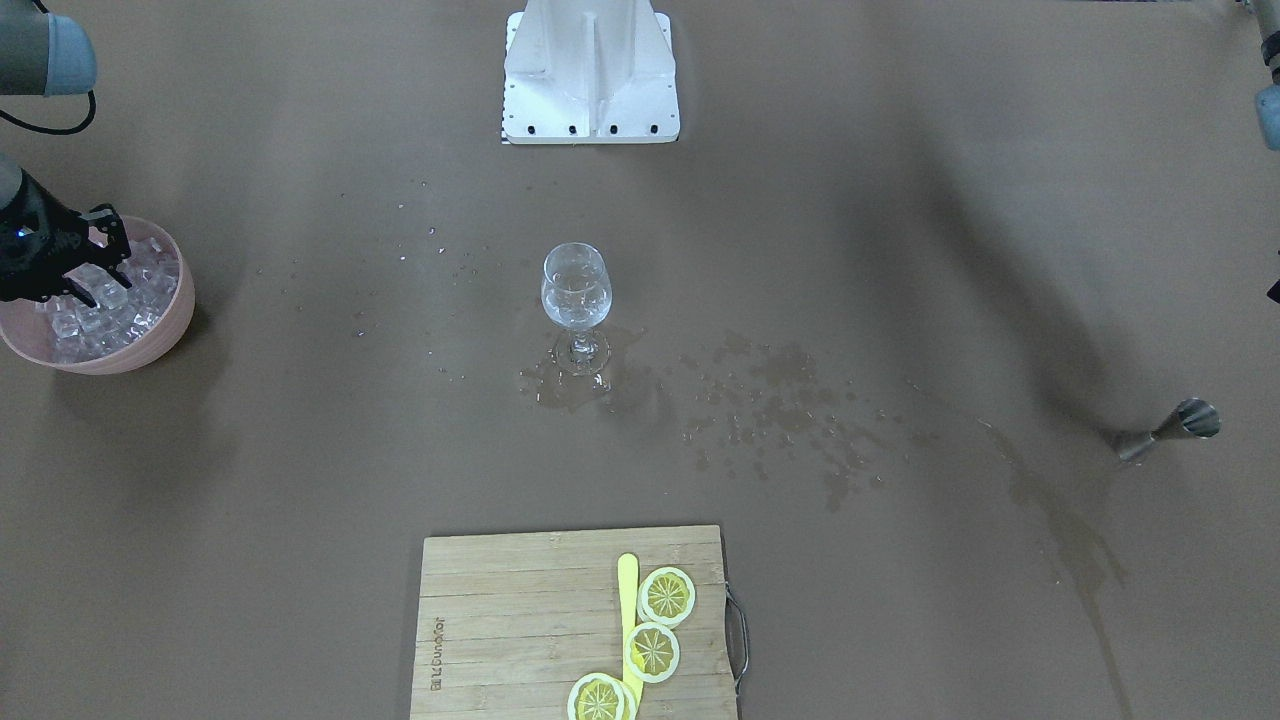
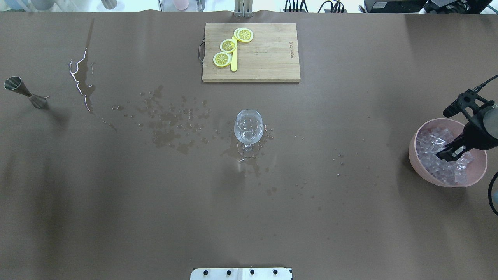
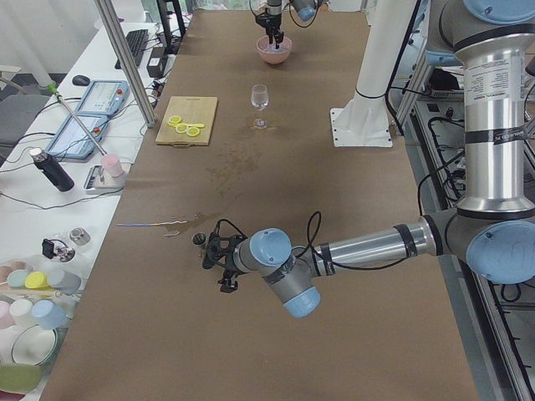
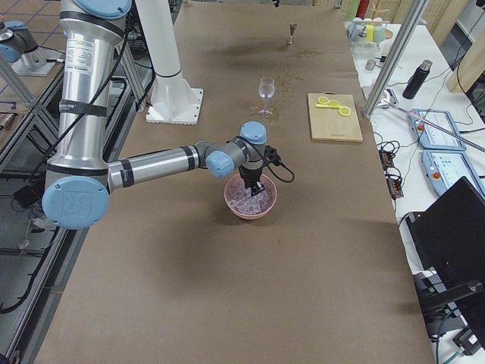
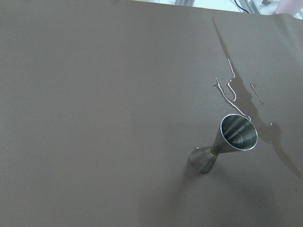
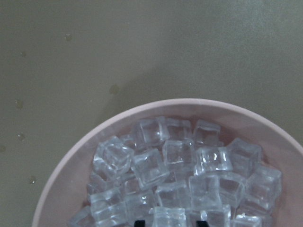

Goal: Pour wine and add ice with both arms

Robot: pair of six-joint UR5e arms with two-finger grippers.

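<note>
The right pincer (image 2: 447,155) is down in the pink bowl (image 6: 59,189), its two tips a little apart with one cube of the ice (image 6: 149,168) between them. On the bench (image 2: 116,217), the bowl sits at 3 o'clock from the wine glass (image 2: 249,130). The left pincer (image 3: 219,259) hangs by the metal cup (image 5: 227,144) at 9 o'clock, and it is wide open.

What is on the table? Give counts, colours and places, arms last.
wine glass: one, clear, upright at centre, in a wet patch.
ice: dozens of clear cubes, in the bowl.
bowl: one, pink, robot's right end.
jigger: one, steel, upright, robot's left end.
cutting board: one, wooden, operators' edge.
lemon slices: at least three, yellow, on the board.
stick: one, yellow, beside the slices.
stand: one, white, robot's side, centre.
left gripper: black, near the jigger; wide open.
right gripper: black, partly open, fingertips down among the ice.
</note>
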